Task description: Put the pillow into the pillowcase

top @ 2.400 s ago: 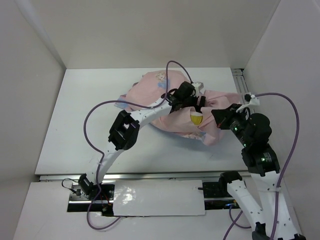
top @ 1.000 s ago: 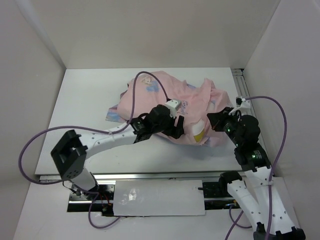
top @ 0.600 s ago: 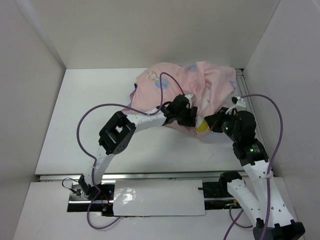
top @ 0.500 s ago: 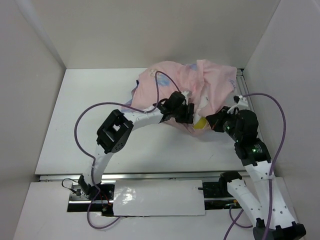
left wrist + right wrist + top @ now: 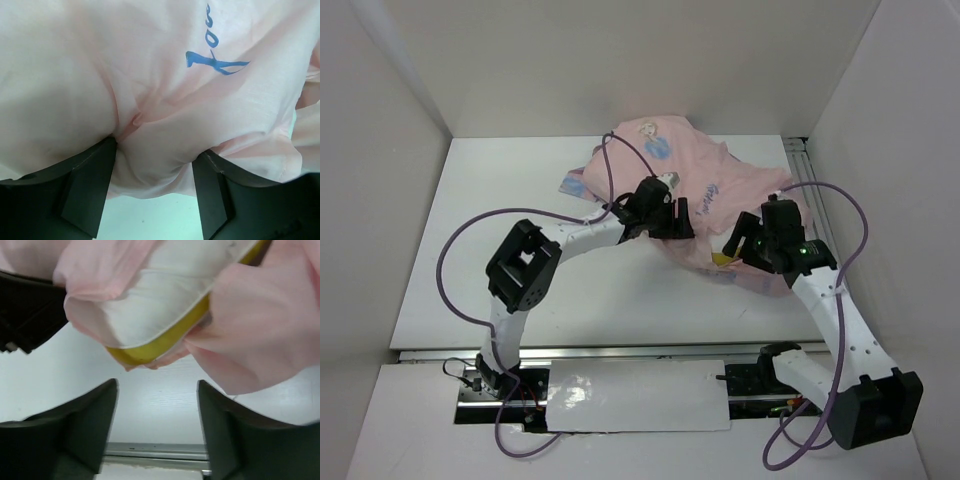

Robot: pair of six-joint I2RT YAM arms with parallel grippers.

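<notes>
— Largest items?
— The pillowcase [image 5: 690,190] is lying pink-side-out, upper centre on the worktop [image 5: 500,220]; the pillow [image 5: 722,258] corner is poking out, centre right.
— Jaws?
— On the left gripper [image 5: 154,152], standing wide, fabric bulging between, grip untellable. On the right gripper [image 5: 156,387], gaping wide.

The pillowcase [image 5: 150,75] is thin, matt pale pink cloth, soft and creased, with blue print on it. The pillow [image 5: 165,290] is a smooth white woven fabric with a corded seam, and the strip [image 5: 165,337] along its edge is a yellow cloth with a faint sheen. The fingers [image 5: 85,190] of the left gripper [image 5: 154,160] and of the right gripper [image 5: 156,390] are matt black plastic. The counter [image 5: 500,220] is a smooth, matt white board. The cables [image 5: 455,250] have a smooth purple sheath. A white sheet [image 5: 630,395] at the near edge is glossy.
</notes>
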